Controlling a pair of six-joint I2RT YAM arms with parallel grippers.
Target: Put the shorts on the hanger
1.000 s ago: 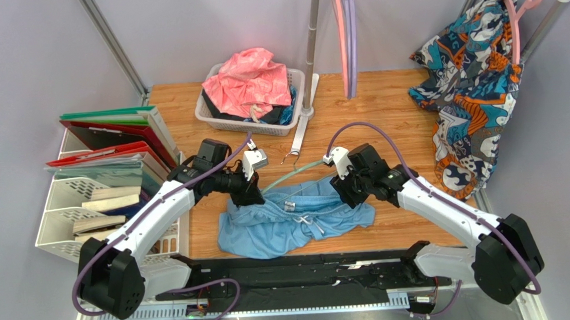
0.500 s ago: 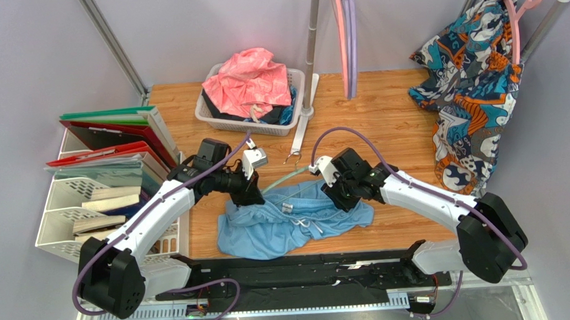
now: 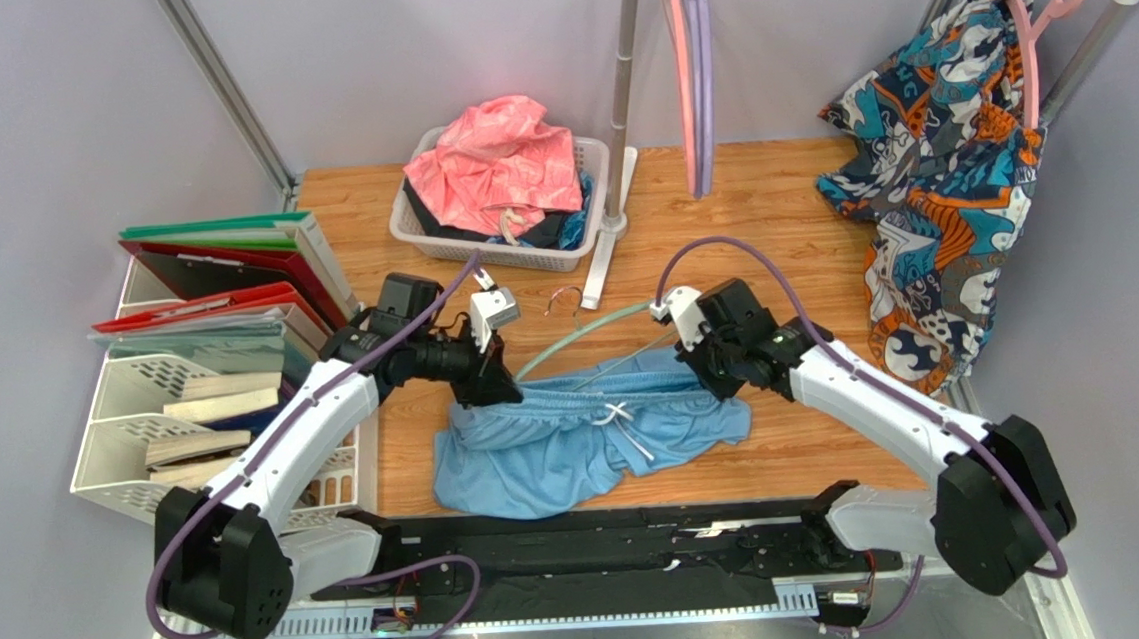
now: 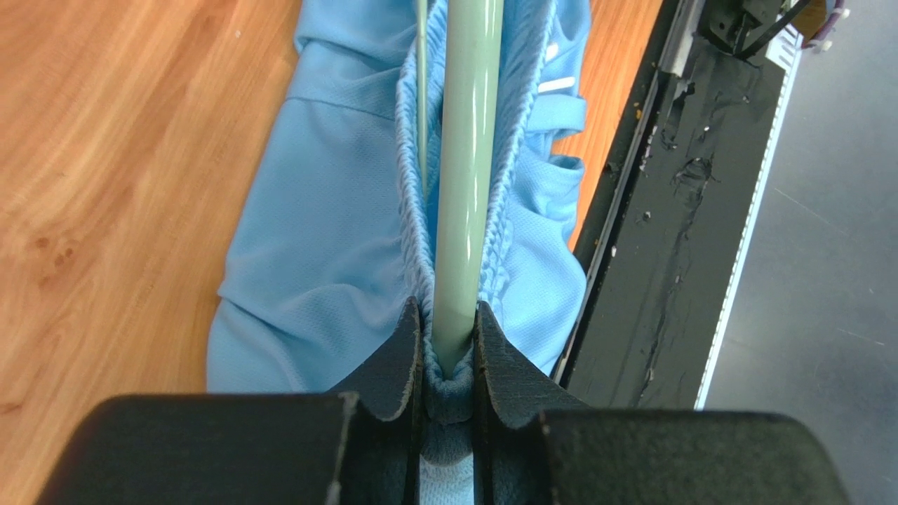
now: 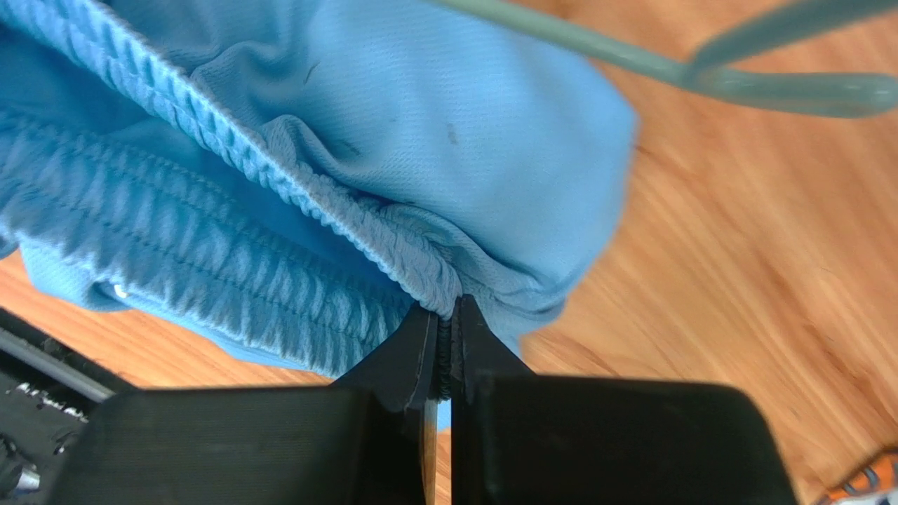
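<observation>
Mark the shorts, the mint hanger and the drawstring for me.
shorts (image 3: 540, 450): top external view, on the flat leg fabric.
hanger (image 4: 467, 158): left wrist view, on the straight bar.
drawstring (image 3: 617, 411): top external view, on the white cord by the waistband.

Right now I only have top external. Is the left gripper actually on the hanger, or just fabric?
Observer: Left wrist view: the left gripper is shut on the hanger bar, with the shorts waistband bunched around the bar between the fingers.
Operator: Right side?
Observer: Right wrist view: the right gripper pinches only the elastic waistband edge; the hanger runs apart from its fingers.
Operator: Bar inside the waistband?
Observer: Near the left gripper, yes: blue fabric on both sides of the bar.
</observation>
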